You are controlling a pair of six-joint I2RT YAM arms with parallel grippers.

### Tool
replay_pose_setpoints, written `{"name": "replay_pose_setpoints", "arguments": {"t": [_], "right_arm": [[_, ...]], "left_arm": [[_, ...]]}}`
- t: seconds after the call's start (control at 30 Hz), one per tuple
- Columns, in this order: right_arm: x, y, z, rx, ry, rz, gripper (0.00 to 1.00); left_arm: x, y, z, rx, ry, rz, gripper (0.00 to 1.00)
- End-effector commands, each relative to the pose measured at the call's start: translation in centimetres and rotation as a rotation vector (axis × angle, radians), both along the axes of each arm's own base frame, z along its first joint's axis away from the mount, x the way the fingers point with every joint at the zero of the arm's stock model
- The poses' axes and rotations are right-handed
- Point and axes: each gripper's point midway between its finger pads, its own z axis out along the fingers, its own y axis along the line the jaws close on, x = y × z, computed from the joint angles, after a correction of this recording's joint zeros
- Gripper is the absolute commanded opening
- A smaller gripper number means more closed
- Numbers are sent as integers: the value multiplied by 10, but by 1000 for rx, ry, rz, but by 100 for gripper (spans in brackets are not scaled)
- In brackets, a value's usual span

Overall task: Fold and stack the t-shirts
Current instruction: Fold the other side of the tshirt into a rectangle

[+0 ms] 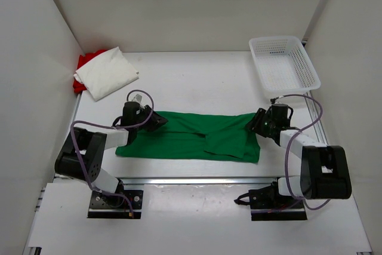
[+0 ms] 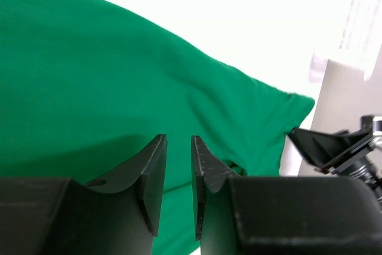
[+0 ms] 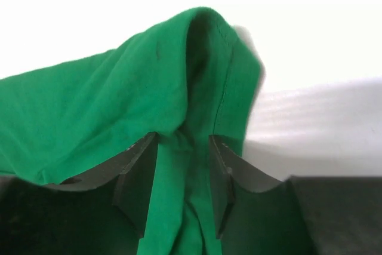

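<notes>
My right gripper (image 3: 182, 138) is gaping around the green t-shirt (image 3: 107, 106); my left gripper (image 2: 178, 139) is sitting barely parted, its hold unclear.

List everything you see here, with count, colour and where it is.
green t-shirt: one, green, laid out lengthwise, near middle
white t-shirt: one, white, folded, far left corner, on the red one
red t-shirt: one, red, far left corner, mostly under the white one
mesh basket: one, white, far right corner
table: one, white, under everything
left tool: one, black, at the green t-shirt's left end, jaws narrowly apart
right tool: one, black, at its right end, jaws open, cloth between them
</notes>
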Motion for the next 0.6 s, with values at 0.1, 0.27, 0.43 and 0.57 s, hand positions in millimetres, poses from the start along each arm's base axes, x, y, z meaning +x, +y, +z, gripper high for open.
{"name": "replay_pose_setpoints", "arguments": {"t": [0.1, 0.27, 0.43, 0.57], "right_arm": [[41, 8, 20, 67, -127, 10, 17], [58, -20, 25, 45, -147, -68, 0], [70, -30, 32, 27, -160, -95, 8], [68, -20, 37, 14, -150, -58, 30]], "left_arm": [[4, 18, -6, -83, 34, 71, 32], [-9, 37, -26, -105, 110, 136, 31], [-14, 72, -32, -70, 122, 261, 30], [-8, 78, -19, -76, 86, 279, 30]]}}
